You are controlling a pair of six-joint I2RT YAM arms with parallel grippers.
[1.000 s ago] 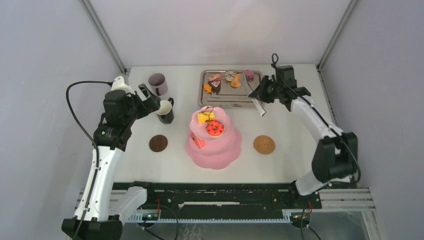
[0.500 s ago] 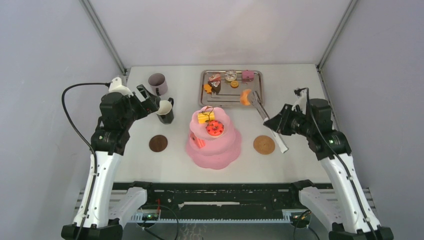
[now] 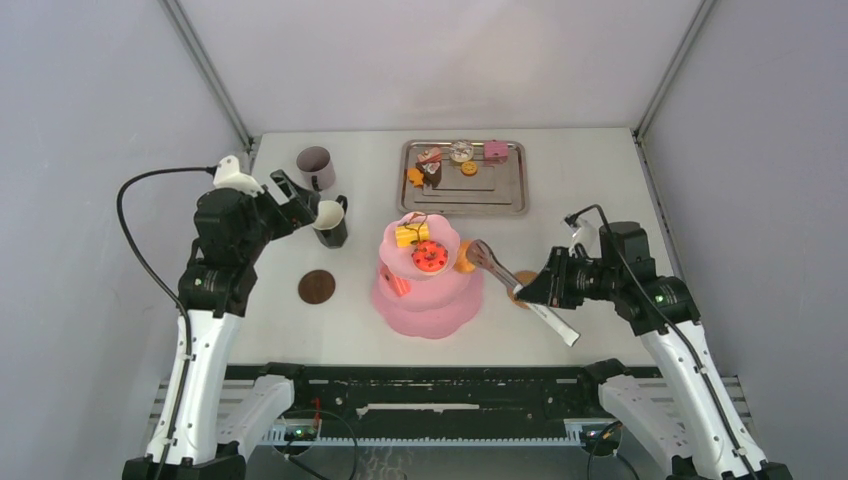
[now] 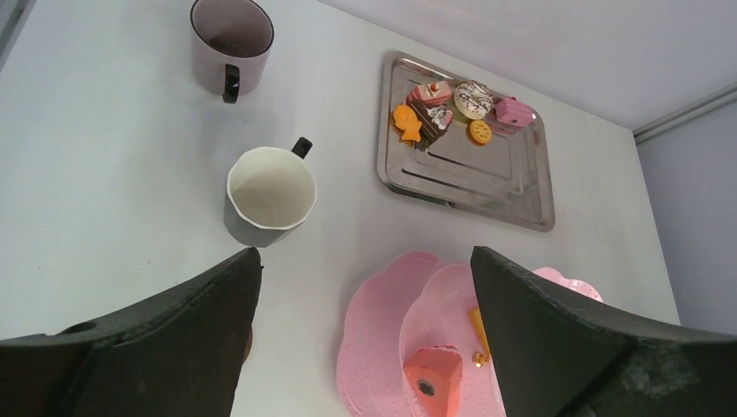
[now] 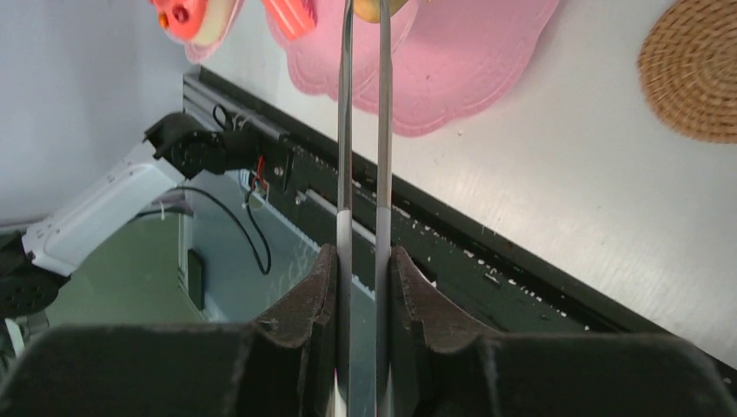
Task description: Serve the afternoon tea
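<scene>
The right tool [image 3: 538, 290] clamps narrow on steel tongs [image 3: 500, 272]. Their far tips pinch an orange pastry [image 3: 464, 261] at the edge of the pink stand [image 3: 430, 310]. The left tool [image 3: 298, 205] gapes wide beside the black mug [image 3: 331, 224].

1. We're in a robot lab test cell: plain grey panel walls [image 3: 90, 150] box in a white counter [image 3: 600, 180].
2. Metal frame posts [image 3: 205, 70] run up the back corners.
3. The left arm [image 3: 205, 340] and right arm [image 3: 690, 360] stand on a black rail [image 3: 440, 380], with a cable [image 3: 119, 210] looping loose.
4. The food is props: toy cakes [image 4: 452, 104].
</scene>
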